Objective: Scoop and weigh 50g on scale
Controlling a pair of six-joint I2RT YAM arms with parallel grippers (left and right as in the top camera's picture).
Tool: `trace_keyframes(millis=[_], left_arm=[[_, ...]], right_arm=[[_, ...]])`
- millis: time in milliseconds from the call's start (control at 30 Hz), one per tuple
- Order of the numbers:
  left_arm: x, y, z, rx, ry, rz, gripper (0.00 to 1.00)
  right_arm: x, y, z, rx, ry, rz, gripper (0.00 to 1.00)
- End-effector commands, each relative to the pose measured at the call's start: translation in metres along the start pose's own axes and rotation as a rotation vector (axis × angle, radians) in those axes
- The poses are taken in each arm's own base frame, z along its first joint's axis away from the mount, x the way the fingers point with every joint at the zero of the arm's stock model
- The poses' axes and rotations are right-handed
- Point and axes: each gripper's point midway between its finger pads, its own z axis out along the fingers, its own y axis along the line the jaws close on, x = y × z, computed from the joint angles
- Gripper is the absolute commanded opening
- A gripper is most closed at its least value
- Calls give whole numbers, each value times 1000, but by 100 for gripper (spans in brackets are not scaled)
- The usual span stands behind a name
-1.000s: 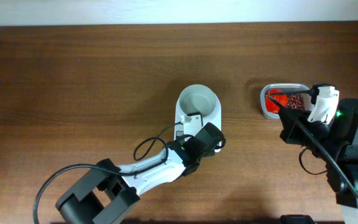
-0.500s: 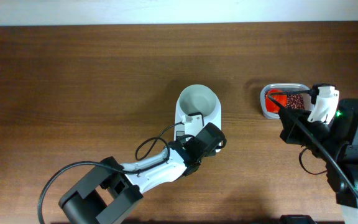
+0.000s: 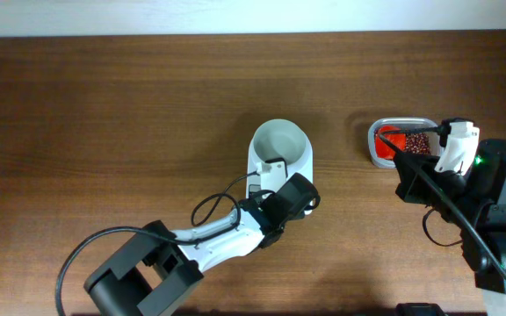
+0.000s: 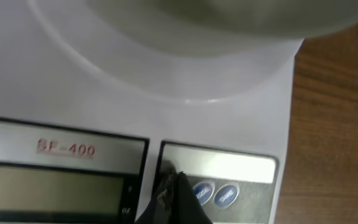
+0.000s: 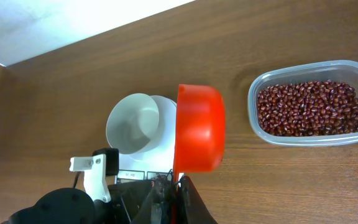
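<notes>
White scale (image 3: 279, 147) stands empty — red-brown beans (image 5: 307, 107) lie in a tub (image 5: 252, 103) nearby.

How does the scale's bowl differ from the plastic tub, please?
The bowl is round, opaque white and empty; the tub is a clear rounded rectangle holding beans. The bowl sits on the scale; the tub sits straight on the table. Both are open-topped.
</notes>
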Motion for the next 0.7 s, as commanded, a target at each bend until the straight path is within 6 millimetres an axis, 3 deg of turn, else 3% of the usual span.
trace_keyframes(millis=[0, 267, 367, 567, 667], left_arm=[[7, 4, 14, -25, 7, -2, 0], [7, 4, 14, -25, 10, -1, 0], [17, -5, 10, 27, 73, -3, 0], [9, -8, -19, 48, 88, -5, 0], [1, -11, -42, 80, 83, -4, 0]], right_arm=[[-9, -1, -4, 13, -29, -7, 4], [-9, -1, -4, 13, -27, -6, 4], [-8, -1, -4, 14, -24, -5, 4], [-8, -1, -4, 14, -26, -6, 4], [-9, -1, -4, 13, -29, -7, 4]])
